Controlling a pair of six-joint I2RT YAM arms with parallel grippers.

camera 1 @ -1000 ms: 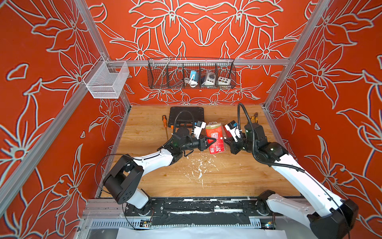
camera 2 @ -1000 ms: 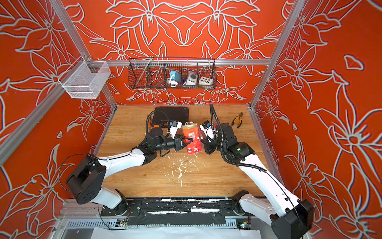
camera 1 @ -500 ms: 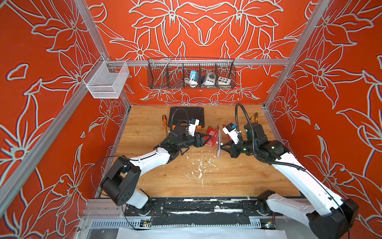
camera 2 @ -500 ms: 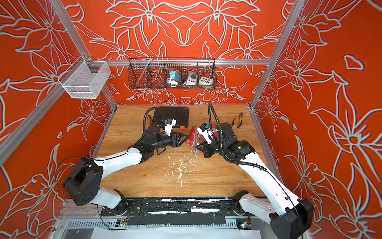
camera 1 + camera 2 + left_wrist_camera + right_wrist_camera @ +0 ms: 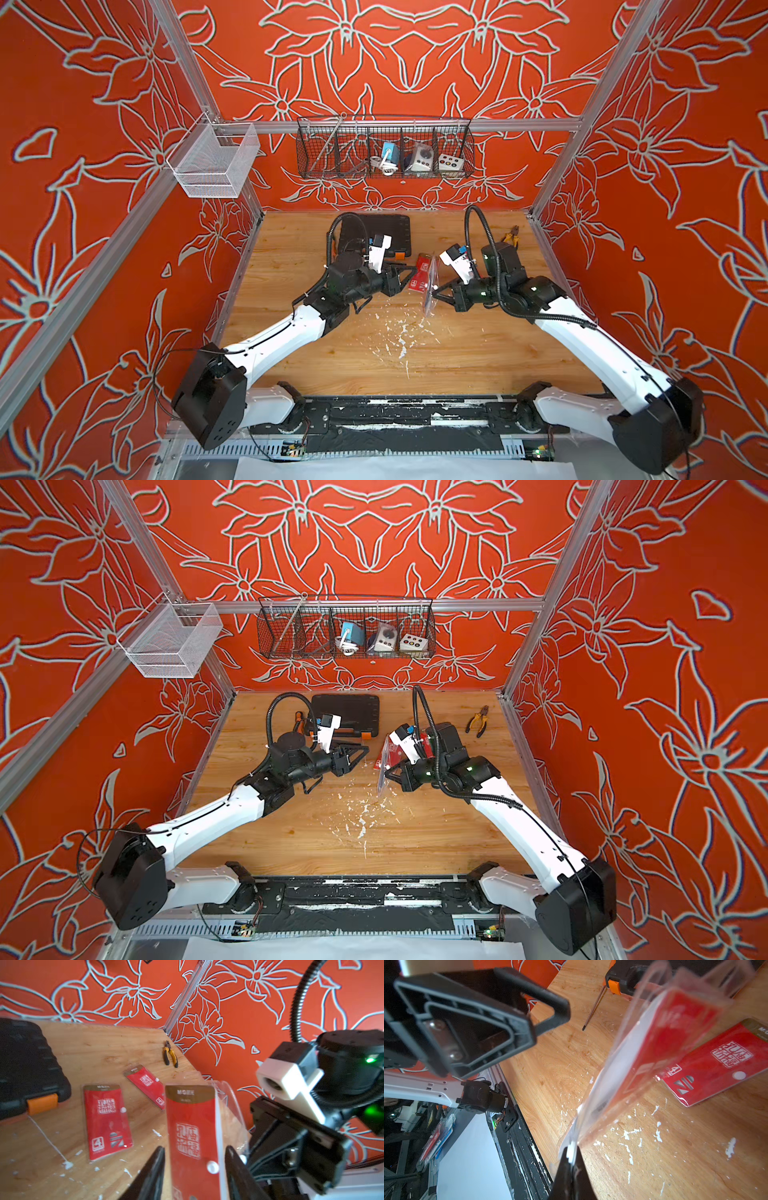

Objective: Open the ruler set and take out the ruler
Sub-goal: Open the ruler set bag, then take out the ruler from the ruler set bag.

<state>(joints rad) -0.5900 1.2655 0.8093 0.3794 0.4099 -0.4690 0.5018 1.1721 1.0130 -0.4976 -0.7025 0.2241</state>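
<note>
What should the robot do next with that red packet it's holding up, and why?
Probably close the left hand on the ruler set. Its fingers stand apart just short of it, not gripping, while the right hand pinches its clear edge and holds it up. A second grip would let the two pull it open.
</note>
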